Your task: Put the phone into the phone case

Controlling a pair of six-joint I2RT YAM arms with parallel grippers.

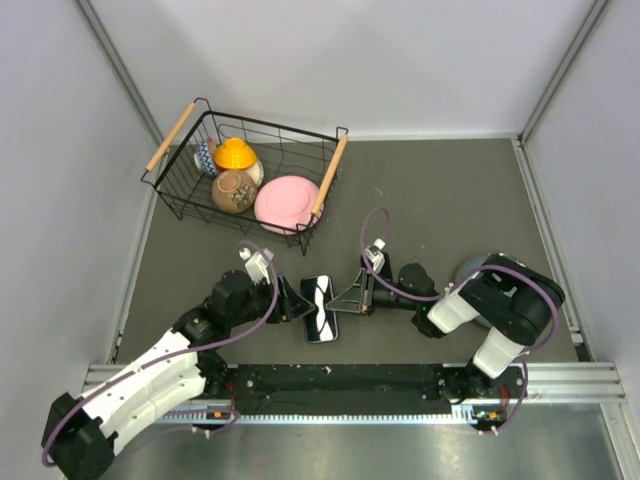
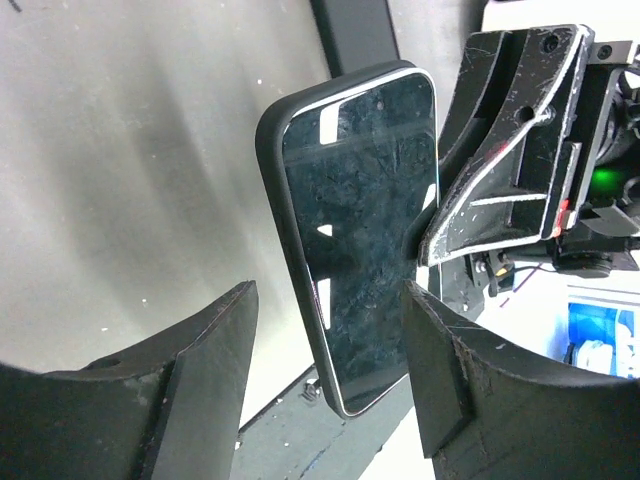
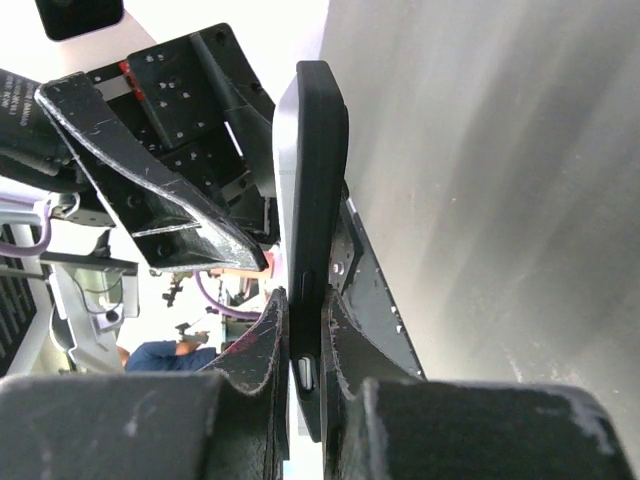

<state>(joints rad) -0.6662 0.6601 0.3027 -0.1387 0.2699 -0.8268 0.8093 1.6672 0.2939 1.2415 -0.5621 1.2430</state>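
My right end effector is clamped on the right edge of the phone. The phone is at the near middle of the desk, and I cannot tell whether it is resting there or just lifted. The case wraps its back and left rim. My left end effector is spread wide, a finger on each side of the phone's end, touching neither as far as I can see. I judge the phone nearly seated, though a bright strip along its rim suggests a corner may stand proud. The pinch is thin and right at the edge, so a hard push from the left could pivot the phone out of it or peel the case back off. The two end effectors are also very near each other and could knock together. The basket with its pink bowl sits far left, well apart and not in the way.
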